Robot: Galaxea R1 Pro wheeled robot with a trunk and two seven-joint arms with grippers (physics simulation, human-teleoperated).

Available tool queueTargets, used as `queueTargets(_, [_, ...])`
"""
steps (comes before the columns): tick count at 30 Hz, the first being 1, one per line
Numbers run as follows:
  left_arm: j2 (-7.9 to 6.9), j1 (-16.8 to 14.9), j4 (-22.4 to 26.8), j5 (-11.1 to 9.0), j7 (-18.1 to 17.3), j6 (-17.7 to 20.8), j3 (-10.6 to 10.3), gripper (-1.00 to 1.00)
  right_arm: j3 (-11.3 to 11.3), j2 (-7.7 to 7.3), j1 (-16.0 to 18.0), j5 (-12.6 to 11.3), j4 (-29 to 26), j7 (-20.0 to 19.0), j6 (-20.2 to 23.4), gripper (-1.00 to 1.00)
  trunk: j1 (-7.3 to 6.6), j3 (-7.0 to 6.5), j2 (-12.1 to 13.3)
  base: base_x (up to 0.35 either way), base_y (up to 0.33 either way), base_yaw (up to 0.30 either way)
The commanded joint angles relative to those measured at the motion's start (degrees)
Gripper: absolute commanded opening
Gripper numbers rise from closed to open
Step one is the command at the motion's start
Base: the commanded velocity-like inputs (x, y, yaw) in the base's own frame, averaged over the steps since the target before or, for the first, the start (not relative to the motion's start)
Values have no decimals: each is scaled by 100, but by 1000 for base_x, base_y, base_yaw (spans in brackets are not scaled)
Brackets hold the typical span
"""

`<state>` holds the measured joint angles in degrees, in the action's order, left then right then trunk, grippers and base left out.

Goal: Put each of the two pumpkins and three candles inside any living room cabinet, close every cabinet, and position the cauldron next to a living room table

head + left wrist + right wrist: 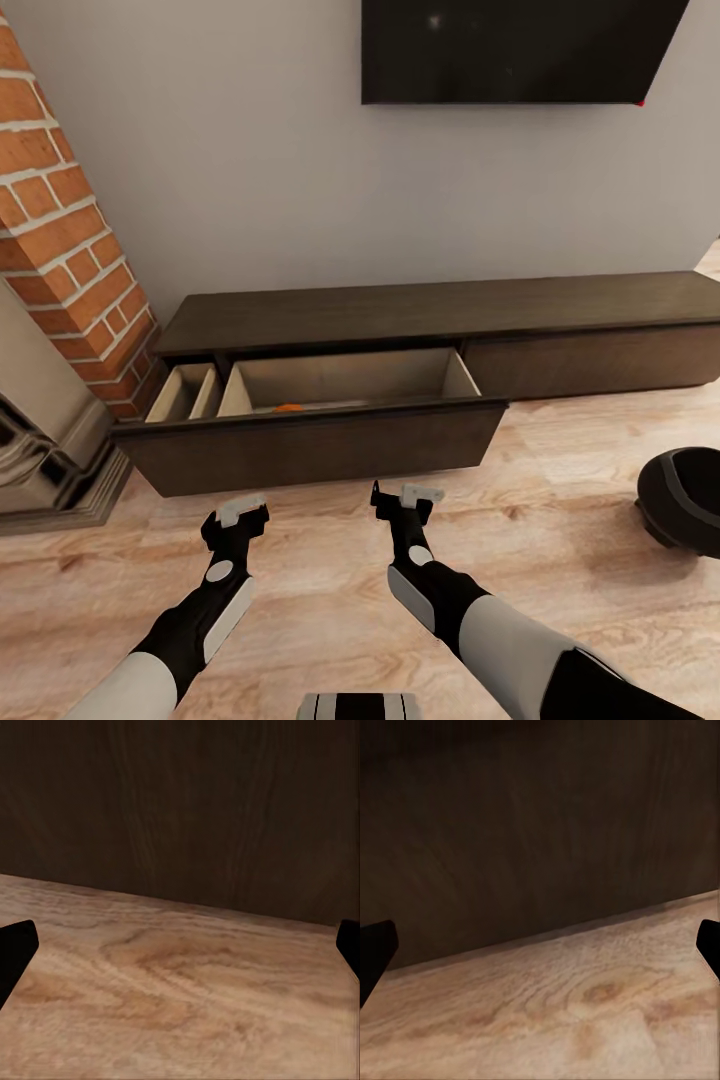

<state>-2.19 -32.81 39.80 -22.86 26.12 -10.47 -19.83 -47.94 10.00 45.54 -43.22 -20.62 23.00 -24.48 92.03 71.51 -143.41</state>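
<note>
Just ahead of both empty, spread end effectors, left (237, 511) and right (405, 494), the long dark brown wooden cabinet (440, 310) is seen, its drawer (320, 440) pulled out. Stiff, heavy wood is judged best pushed flat on the front.

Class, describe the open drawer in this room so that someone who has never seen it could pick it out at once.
Find the long, low dark brown cabinet along the grey wall under the black screen. The drawer sits near its left end, beside the brick column. It alone is pulled out, showing pale beige compartments.
</note>
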Motion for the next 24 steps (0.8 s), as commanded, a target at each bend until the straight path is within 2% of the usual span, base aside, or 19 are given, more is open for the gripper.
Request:
queueTargets(1, [-9,-6,1,-60,42,-34,-47,100,-49,0,7,-46,5,30,-30,100,1,4,-2,192,-37,0])
queueTargets(24, [0,-6,-6,-61,42,-34,-47,100,-58,0,7,-46,5,-89,22,100,1,4,-2,162,-3,0])
